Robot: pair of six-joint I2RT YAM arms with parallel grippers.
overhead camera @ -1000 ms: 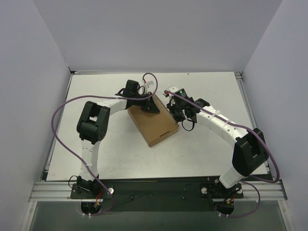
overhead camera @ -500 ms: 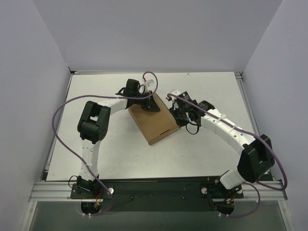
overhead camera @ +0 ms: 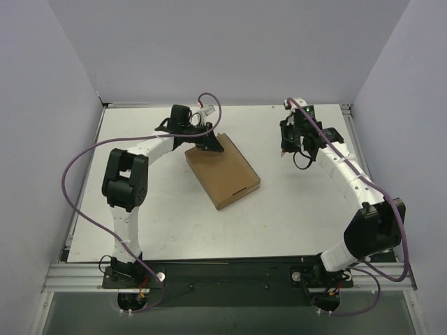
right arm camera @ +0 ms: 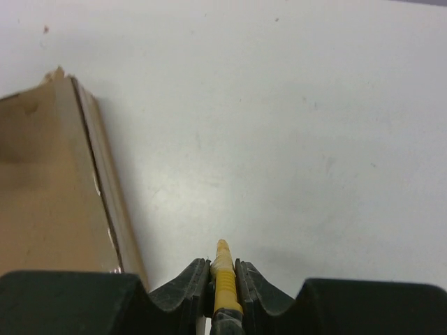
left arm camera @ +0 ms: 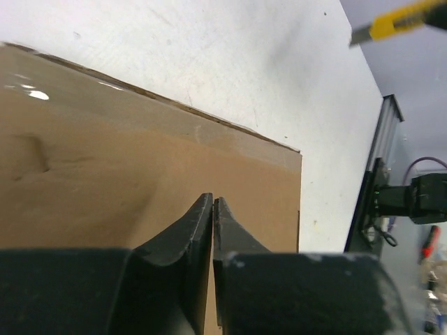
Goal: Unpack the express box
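The express box point(overhead camera: 222, 172) is a flat brown cardboard mailer lying closed and skewed mid-table. It fills the left of the left wrist view point(left arm camera: 105, 174) and shows at the left edge of the right wrist view point(right arm camera: 49, 188). My left gripper point(overhead camera: 213, 144) hovers at the box's far corner, its jaws point(left arm camera: 213, 202) pressed almost together with nothing between them. My right gripper point(overhead camera: 285, 145) is off to the box's right over bare table. It is shut on a yellow utility knife point(right arm camera: 223, 279), which also shows in the left wrist view point(left arm camera: 398, 19).
The white table point(overhead camera: 160, 209) is bounded by grey walls at the left, back and right. A metal rail point(overhead camera: 223, 276) with the arm bases runs along the near edge. Purple cables point(overhead camera: 77, 181) loop beside the left arm.
My right arm has swung away from the box's right edge toward the far right, carrying the knife. My left gripper has drawn back to the box's far corner.
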